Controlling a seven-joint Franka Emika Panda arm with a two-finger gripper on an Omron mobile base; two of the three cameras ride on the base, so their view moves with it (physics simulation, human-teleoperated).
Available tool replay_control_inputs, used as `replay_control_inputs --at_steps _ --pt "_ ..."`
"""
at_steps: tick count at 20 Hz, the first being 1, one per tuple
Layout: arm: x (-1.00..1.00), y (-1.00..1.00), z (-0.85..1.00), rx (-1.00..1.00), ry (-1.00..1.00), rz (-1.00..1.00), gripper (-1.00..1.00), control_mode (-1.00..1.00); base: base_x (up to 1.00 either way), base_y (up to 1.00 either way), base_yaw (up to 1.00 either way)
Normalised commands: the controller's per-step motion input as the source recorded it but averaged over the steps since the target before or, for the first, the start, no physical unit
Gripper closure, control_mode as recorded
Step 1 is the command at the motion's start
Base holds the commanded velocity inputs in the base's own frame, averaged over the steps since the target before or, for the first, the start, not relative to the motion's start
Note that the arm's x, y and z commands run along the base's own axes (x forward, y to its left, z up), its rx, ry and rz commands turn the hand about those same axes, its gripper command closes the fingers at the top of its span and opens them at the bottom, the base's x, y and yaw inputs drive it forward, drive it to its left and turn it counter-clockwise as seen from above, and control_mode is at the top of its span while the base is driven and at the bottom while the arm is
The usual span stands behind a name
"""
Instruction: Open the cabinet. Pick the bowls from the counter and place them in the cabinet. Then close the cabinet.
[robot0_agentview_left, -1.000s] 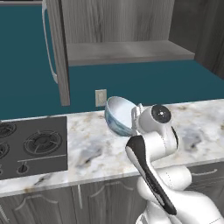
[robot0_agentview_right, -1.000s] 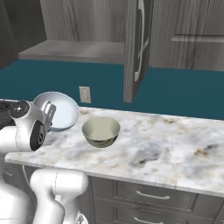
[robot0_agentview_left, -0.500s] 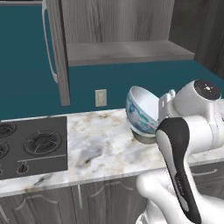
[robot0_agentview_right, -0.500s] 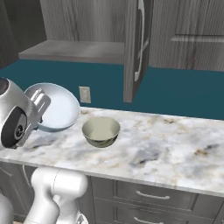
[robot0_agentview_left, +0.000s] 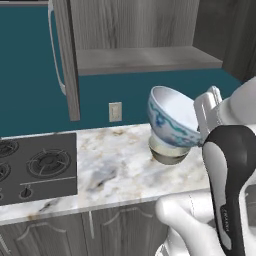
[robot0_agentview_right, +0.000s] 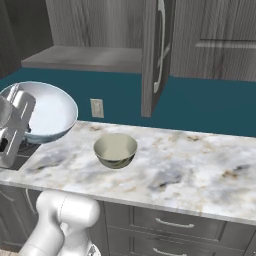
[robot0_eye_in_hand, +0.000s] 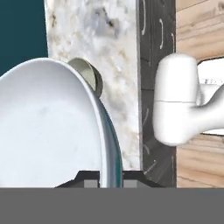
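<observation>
Now the gripper (robot0_eye_in_hand: 110, 183) is clamped on the rim of the white bowl (robot0_agentview_left: 172, 117), one finger inside and one outside, so it is nearly closed with only the thin wall between. The bowl hangs tilted on its side in the air above the counter (robot0_agentview_left: 115, 170), its open face turned up and toward the arm. Directly below it in the left base view, the cream bowl (robot0_agentview_right: 115, 150) sits upright on the marble, untouched. Above and behind, the cabinet (robot0_agentview_left: 145, 57) stands open, its door (robot0_agentview_right: 156, 55) swung out and its bottom board bare.

The step in hand looks like carrying the first bowl up to the cabinet. The next move calls for lifting higher, levelling the bowl so it lands on its base, and reaching in past the open door without clipping it.
</observation>
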Motion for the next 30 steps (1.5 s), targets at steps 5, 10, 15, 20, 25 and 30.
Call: replay_control_inputs --at_steps 5,10,15,20,25,30 --pt "-0.39 0.0 0.89 -0.45 -0.11 0.13 1.0 -1.0 0.0 0.0 0.0" --pt "0.09 -0.27 0.24 -0.18 0.21 0.0 1.0 -1.0 0.0 0.0 0.0" --pt "0.02 -0.13 -0.06 -0.02 -0.05 0.06 1.0 -1.0 0.0 0.0 0.0" --pt "0.0 -0.01 -0.01 -0.08 -0.52 0.1 1.0 -1.0 0.0 0.0 0.0" --pt "0.13 -0.01 0.0 -0.01 -0.36 0.04 1.0 -1.0 0.0 0.0 0.0" --pt "0.59 -0.01 0.0 0.0 0.0 0.0 1.0 -1.0 0.0 0.0 0.0"
